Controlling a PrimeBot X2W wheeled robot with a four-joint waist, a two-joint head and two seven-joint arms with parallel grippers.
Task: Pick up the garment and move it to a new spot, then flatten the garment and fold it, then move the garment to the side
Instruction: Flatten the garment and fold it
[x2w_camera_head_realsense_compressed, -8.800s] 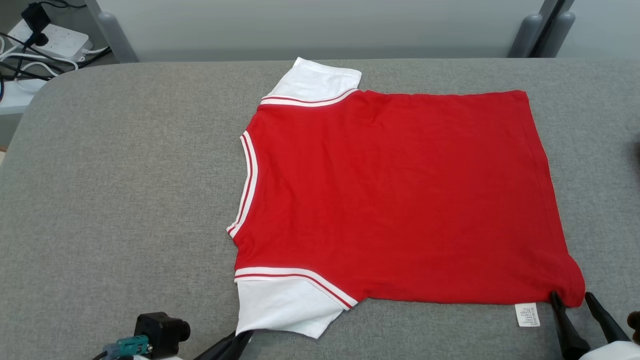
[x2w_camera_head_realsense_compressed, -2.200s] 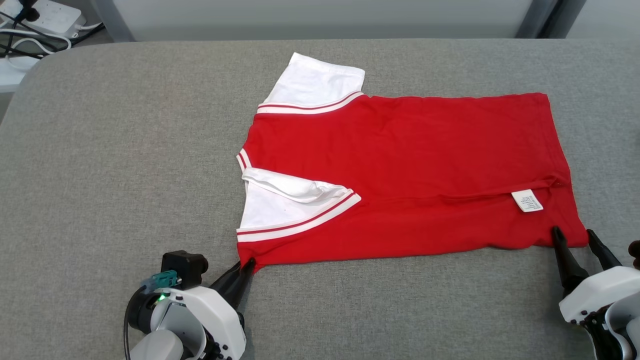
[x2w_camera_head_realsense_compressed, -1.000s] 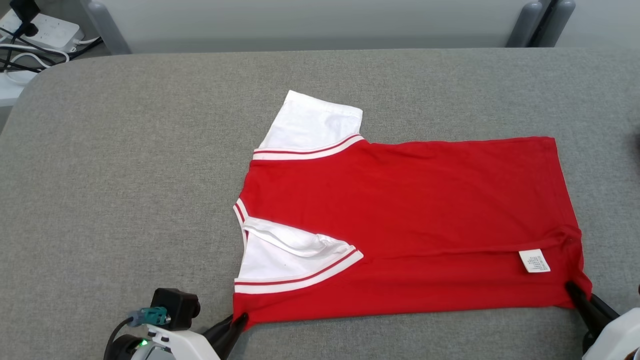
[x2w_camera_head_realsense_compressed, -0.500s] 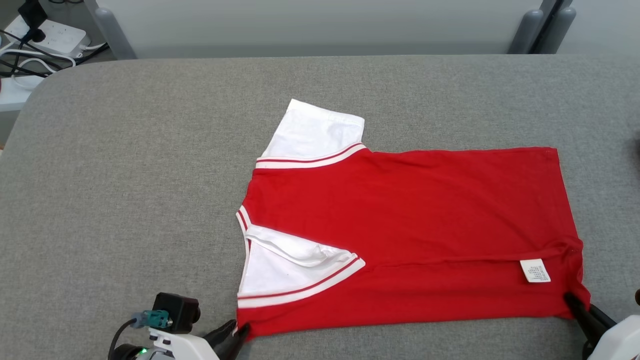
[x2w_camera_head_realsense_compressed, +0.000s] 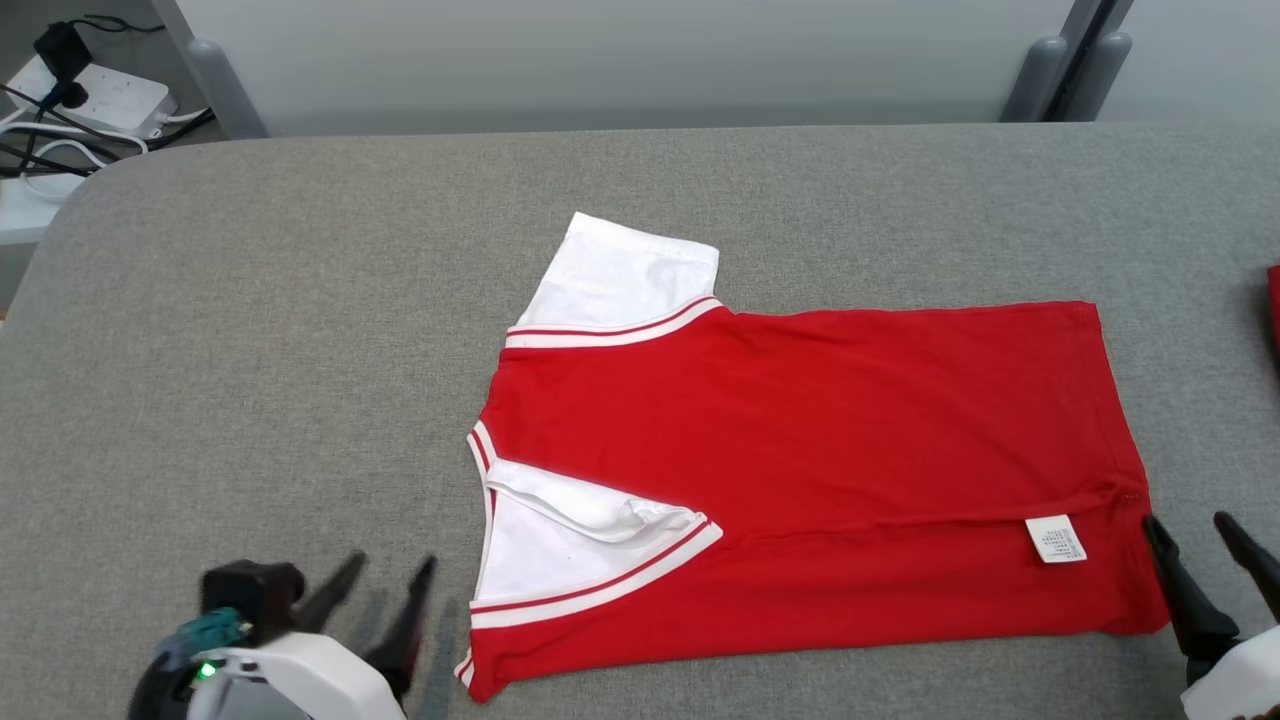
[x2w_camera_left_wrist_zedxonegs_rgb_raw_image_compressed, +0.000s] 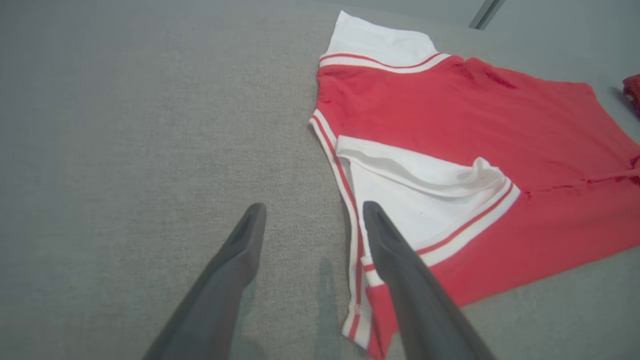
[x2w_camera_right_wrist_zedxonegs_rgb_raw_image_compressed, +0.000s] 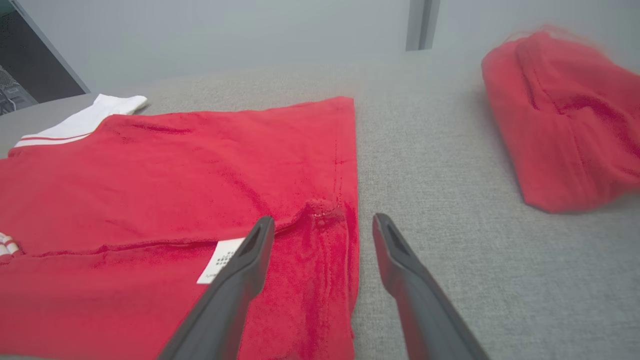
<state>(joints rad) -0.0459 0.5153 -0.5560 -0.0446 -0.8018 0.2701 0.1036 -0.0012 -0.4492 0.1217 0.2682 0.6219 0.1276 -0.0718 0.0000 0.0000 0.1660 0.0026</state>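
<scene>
Left end effector (x2w_camera_head_realsense_compressed: 392, 565) near left: fingers spread wide, empty, just beside garment (x2w_camera_head_realsense_compressed: 800, 450) near-left corner. Right end effector (x2w_camera_head_realsense_compressed: 1186, 522) near right: spread wide, empty, at near-right corner by white label (x2w_camera_head_realsense_compressed: 1056, 538). Garment red, flat on table (x2w_camera_head_realsense_compressed: 250, 300), near strip folded over, near sleeve (x2w_camera_head_realsense_compressed: 560, 545) lying on body. Far sleeve (x2w_camera_head_realsense_compressed: 620, 270) pokes out far side. Bunched red cloth (x2w_camera_right_wrist_zedxonegs_rgb_raw_image_compressed: 565, 115) far right, apart.
</scene>
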